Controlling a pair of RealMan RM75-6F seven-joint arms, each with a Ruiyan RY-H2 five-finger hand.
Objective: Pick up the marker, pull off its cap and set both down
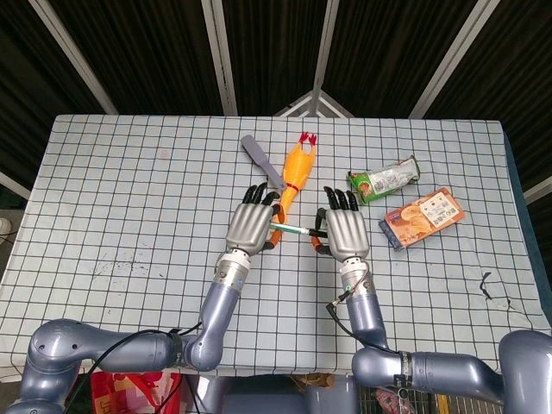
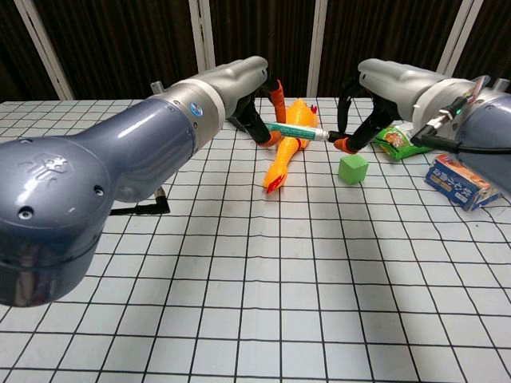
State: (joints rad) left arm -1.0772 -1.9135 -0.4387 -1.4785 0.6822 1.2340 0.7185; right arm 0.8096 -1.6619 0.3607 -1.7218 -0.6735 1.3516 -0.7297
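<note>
A green and white marker (image 1: 291, 228) (image 2: 294, 129) hangs level above the checked table between my two hands. My left hand (image 1: 252, 226) (image 2: 254, 102) grips its body from the left end. My right hand (image 1: 347, 233) (image 2: 369, 102) pinches the dark cap (image 2: 334, 137) at the right end. In the head view both hands show their backs, but the grips can be seen between them. Whether the cap is still seated on the body or just off it is too small to tell.
An orange rubber chicken (image 1: 296, 168) (image 2: 286, 155) lies just beyond and under the marker, with a grey spatula (image 1: 263, 159) to its left. A green cube (image 2: 352, 168) sits below my right hand. A green snack packet (image 1: 384, 178) (image 2: 395, 141) and a biscuit box (image 1: 422, 216) (image 2: 459, 181) lie to the right.
</note>
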